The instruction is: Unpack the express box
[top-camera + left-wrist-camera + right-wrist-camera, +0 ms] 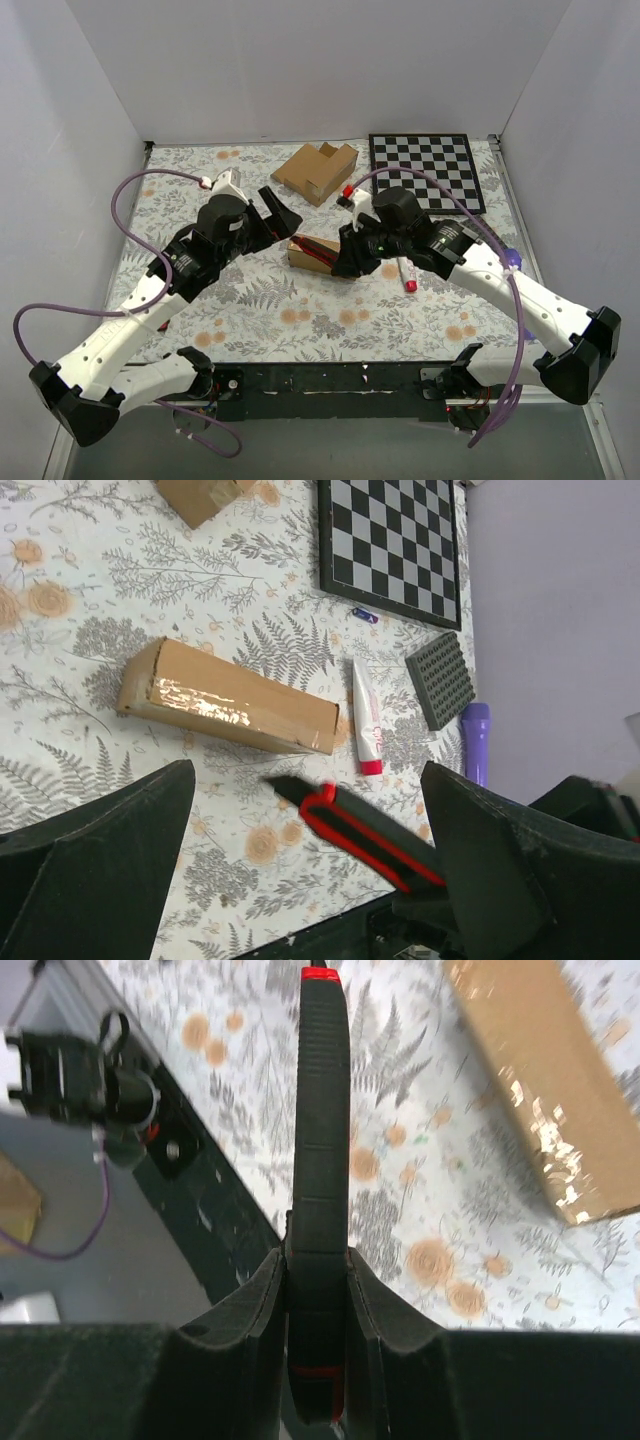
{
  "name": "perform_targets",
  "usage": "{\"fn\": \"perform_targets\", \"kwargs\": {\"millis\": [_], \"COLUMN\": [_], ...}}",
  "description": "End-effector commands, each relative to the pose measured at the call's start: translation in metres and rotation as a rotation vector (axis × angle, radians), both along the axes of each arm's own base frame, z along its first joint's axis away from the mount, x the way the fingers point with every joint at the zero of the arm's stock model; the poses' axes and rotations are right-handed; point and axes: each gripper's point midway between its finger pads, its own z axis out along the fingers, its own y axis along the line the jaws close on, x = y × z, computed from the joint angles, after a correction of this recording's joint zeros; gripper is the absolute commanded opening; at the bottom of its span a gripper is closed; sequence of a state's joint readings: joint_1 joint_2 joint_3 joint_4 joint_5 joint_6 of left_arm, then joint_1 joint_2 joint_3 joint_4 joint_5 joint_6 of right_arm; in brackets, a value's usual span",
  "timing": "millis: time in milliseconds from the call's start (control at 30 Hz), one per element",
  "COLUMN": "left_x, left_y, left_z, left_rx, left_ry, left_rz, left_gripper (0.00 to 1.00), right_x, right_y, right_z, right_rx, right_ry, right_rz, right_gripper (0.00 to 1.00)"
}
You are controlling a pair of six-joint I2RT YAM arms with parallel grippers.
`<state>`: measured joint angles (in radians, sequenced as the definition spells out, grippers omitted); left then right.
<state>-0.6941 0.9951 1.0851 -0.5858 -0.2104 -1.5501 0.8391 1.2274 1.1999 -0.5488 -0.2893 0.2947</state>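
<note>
The express box [312,250] is a small flat brown carton with glossy tape along its seam, lying mid-table; it also shows in the left wrist view [230,698] and the right wrist view [545,1080]. My right gripper [347,262] is shut on a black and red utility knife [320,1150], gripped by its handle. The knife [370,835] points left toward my open gripper, its tip above the carton's left end. My left gripper [277,213] is open and empty, hovering left of the box, with wide-spread fingers [100,870].
A larger notched cardboard box [316,170] sits at the back, with a chessboard [425,170] to its right. A white tube with a red cap [366,725], a grey studded plate [440,678] and a purple torch [475,742] lie right of the carton.
</note>
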Motion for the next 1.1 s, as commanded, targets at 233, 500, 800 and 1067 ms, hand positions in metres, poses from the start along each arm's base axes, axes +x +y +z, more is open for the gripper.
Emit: {"fn": "perform_targets", "kwargs": {"millis": [233, 500, 800, 1067], "left_x": [-0.029, -0.085, -0.116, -0.135], "left_y": [-0.046, -0.062, -0.061, -0.062], "left_z": [0.033, 0.021, 0.003, -0.011], "left_rx": [-0.052, -0.111, -0.121, -0.155], "left_ry": [-0.264, -0.305, -0.319, -0.257], "left_rz": [-0.634, -1.038, -1.183, -1.252], "left_gripper": [0.97, 0.92, 0.63, 0.52], "right_x": [-0.068, -0.088, -0.088, -0.079], "right_y": [-0.012, -0.014, -0.015, -0.015], "right_z": [-0.012, 0.019, 0.029, 0.025], "right_rx": [0.031, 0.161, 0.158, 0.115], "right_ry": [0.121, 0.082, 0.057, 0.058], "right_rz": [0.352, 0.49, 0.527, 0.488], "right_gripper": [0.01, 0.01, 0.01, 0.01]}}
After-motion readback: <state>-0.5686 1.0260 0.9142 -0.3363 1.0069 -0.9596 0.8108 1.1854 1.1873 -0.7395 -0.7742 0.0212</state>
